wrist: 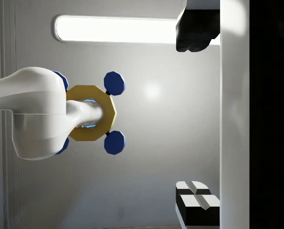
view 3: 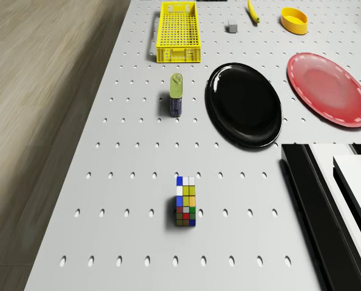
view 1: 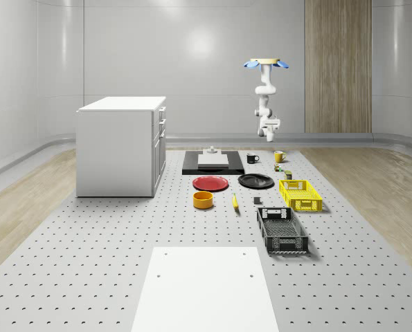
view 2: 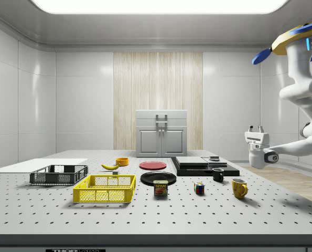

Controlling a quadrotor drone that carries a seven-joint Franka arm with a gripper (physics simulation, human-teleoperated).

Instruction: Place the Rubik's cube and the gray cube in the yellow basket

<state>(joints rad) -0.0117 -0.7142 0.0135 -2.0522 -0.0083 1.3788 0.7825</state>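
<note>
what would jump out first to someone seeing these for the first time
The drone hovers high over the table's far end, its white arm hanging down with the gripper turned upward, well above the mugs. Below it the bright Rubik's cube sits alone on the perforated table, and the yellow basket stands empty beside the black plate.

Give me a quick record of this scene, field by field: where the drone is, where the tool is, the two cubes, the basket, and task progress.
drone: hovering above the table's far end, near the mugs
tool: hanging high above the table, pointing upward, holding nothing
Rubik's cube: on the table, near the yellow mug
gray cube: on the table beside the yellow basket
yellow basket: on the table, empty
between cube and basket: a Spam can
progress: neither cube in the basket yet
</note>
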